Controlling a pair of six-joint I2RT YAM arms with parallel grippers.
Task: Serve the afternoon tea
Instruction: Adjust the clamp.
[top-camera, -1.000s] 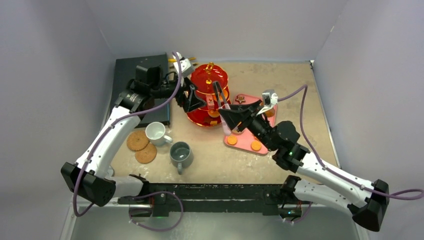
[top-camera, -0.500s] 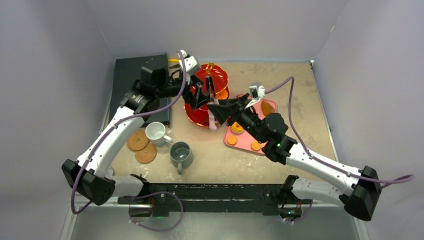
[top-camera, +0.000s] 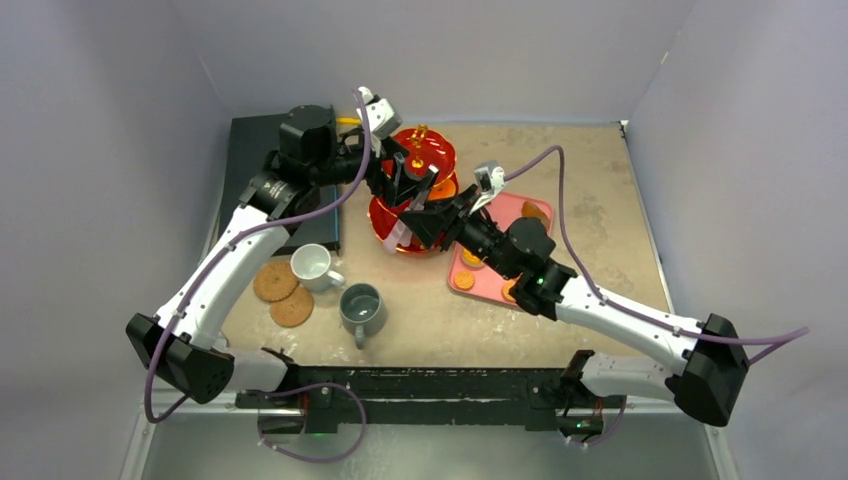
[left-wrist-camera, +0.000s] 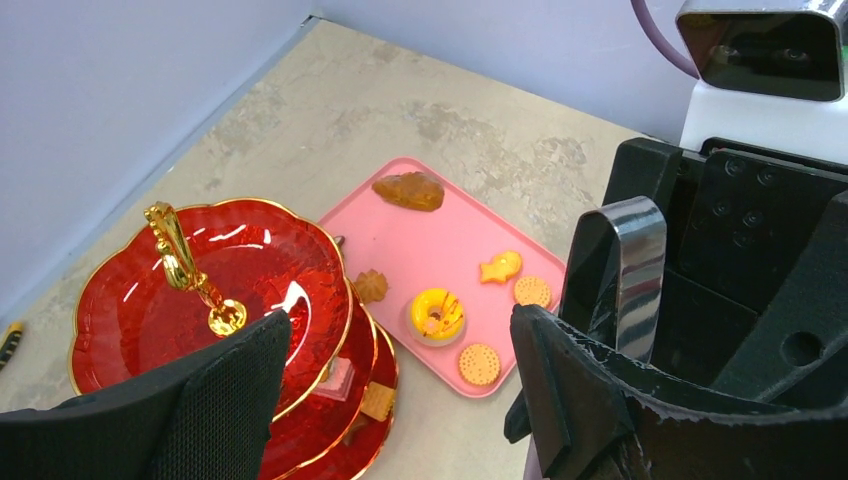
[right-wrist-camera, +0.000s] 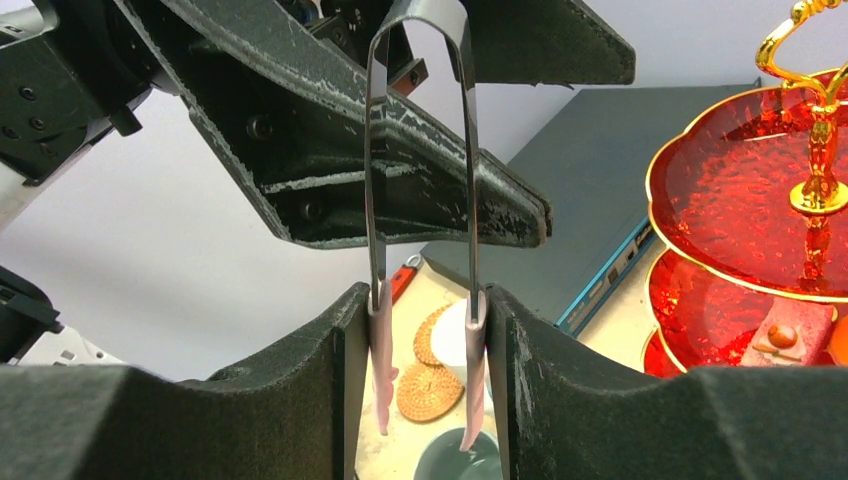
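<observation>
Centrally, at the far side of the table (top-camera: 560, 170), stands the three-tier stand (left-wrist-camera: 130, 300). Its tiers are clear red scalloped plates with gold rims, and a gold loop handle (left-wrist-camera: 185, 265) rises upright from the top one. The top tier is bare. The lower tiers carry a pink cake slice (left-wrist-camera: 340, 378) and a square biscuit (left-wrist-camera: 377, 400).

Just to the right of the stand lies a pink tray (left-wrist-camera: 440, 240). It holds a brown pastry (left-wrist-camera: 408, 190), a yellow ring doughnut (left-wrist-camera: 437, 313), a fish-shaped biscuit (left-wrist-camera: 499, 267) and two round biscuits (left-wrist-camera: 479, 364).

The left gripper (left-wrist-camera: 400, 318) hovers beside the handle, above the top tier, its jaws wide apart with nothing between them. The right gripper (right-wrist-camera: 425, 300) is clamped on metal tongs (right-wrist-camera: 376, 180) with pink tips and is held over the near side of the stand.

Toward the left front, a white mug (top-camera: 312, 263) and a grey mug (top-camera: 362, 308) stand upright on the table. They are next to two round cork coasters (top-camera: 275, 282), not on them. A dark slab (top-camera: 255, 150) lies flat at the far left.
</observation>
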